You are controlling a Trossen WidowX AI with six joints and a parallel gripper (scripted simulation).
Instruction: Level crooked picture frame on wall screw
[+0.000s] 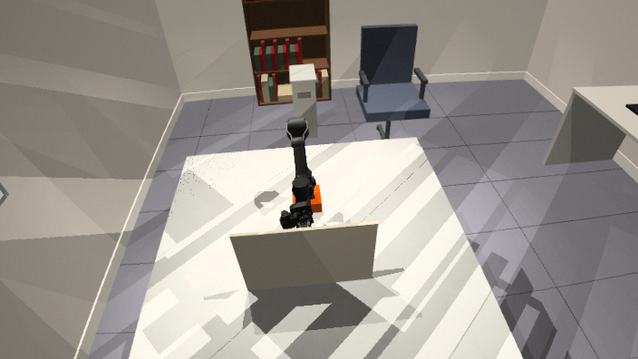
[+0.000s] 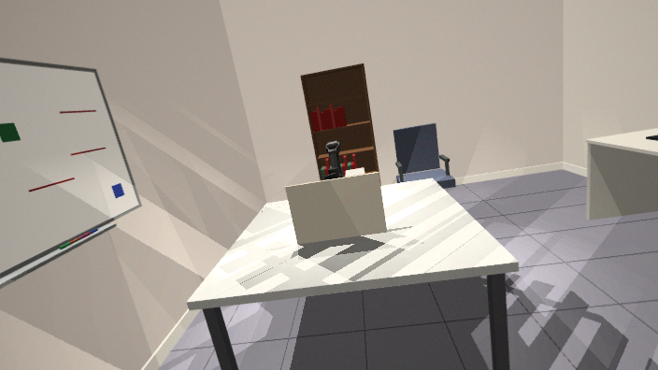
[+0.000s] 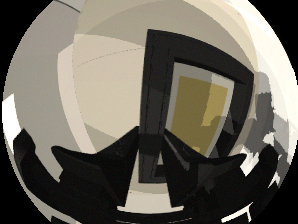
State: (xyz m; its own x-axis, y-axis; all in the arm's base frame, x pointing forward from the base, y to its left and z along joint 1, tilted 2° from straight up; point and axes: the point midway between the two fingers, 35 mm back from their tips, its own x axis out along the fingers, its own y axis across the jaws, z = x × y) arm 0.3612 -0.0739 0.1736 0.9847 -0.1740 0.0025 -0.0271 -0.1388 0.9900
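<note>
The picture frame (image 3: 159, 80) is black with a pale mat and a golden-brown picture. It hangs on the front of the beige wall panel (image 3: 110, 95) (image 1: 313, 260) (image 2: 336, 210); the top and exterior views show only the panel's back, so the frame is hidden there. My gripper (image 3: 151, 133) is shut on the frame's side bar, the left one in the wrist view, with one finger on each side of its lower half. In the top and exterior views the fingertips cannot be made out. The screw and notched strip are hidden. The frame's tilt cannot be judged surely from the distorted wrist view.
The panel stands upright on the white table (image 1: 199, 218) (image 2: 449, 252), with the black arm (image 1: 300, 156) (image 2: 333, 161) behind it. An orange block (image 1: 317, 205) is by the arm. A bookcase (image 1: 287, 33) and a blue chair (image 1: 390, 54) stand farther back.
</note>
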